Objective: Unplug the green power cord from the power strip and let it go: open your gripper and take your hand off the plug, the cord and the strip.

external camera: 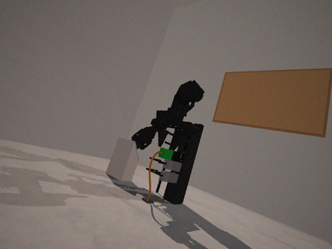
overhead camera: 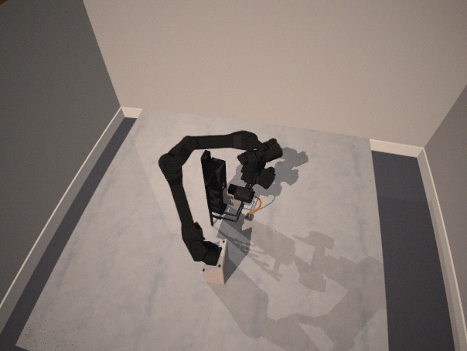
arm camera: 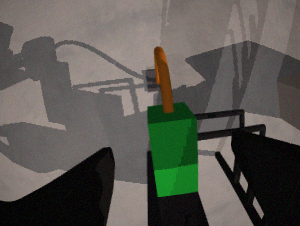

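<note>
1. The gripper (arm camera: 174, 222) stands spread, its two dark fingers flanking the green plug (arm camera: 173, 152) with pale floor showing in the gap on each side; it pinches nothing
2. In the wrist view the plug lies straight ahead between the fingers, its long axis running away from the camera, with the orange cord (arm camera: 163, 79) leaving its far end
3. In the exterior view the plug (external camera: 165, 153) sits just beside the upright black power strip (external camera: 185, 162), above two grey plugs (external camera: 171, 171); whether its prongs are fully out of the socket I cannot tell
4. The cord (external camera: 150, 177) droops from the plug to a small anchor on the floor (external camera: 52, 215)
5. Judgement: the coming move turns on backing the hand off along the plug's long axis, away from the strip, so neither finger brushes plug or cord
</note>
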Available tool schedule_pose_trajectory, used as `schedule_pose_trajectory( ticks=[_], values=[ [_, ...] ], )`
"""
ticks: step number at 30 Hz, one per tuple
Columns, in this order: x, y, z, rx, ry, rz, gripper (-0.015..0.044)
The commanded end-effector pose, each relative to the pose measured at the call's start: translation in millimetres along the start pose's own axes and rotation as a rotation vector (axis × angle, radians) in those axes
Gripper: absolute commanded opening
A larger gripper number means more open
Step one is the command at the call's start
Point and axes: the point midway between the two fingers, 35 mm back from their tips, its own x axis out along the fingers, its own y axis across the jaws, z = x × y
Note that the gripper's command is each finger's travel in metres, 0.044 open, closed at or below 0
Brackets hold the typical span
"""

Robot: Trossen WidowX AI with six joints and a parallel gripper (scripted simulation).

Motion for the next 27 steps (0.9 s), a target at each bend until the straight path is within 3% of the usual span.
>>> schedule_pose_trajectory(
  ticks=[1, 7, 27],
  values=[
    [-3, 1, 11, 0.003, 0.001, 0.001, 0.0420],
    [-12, 0, 59, 0.002, -0.002, 0.002, 0.0440],
    [-12, 0, 59, 0.002, -0.002, 0.002, 0.0440]
  ],
)
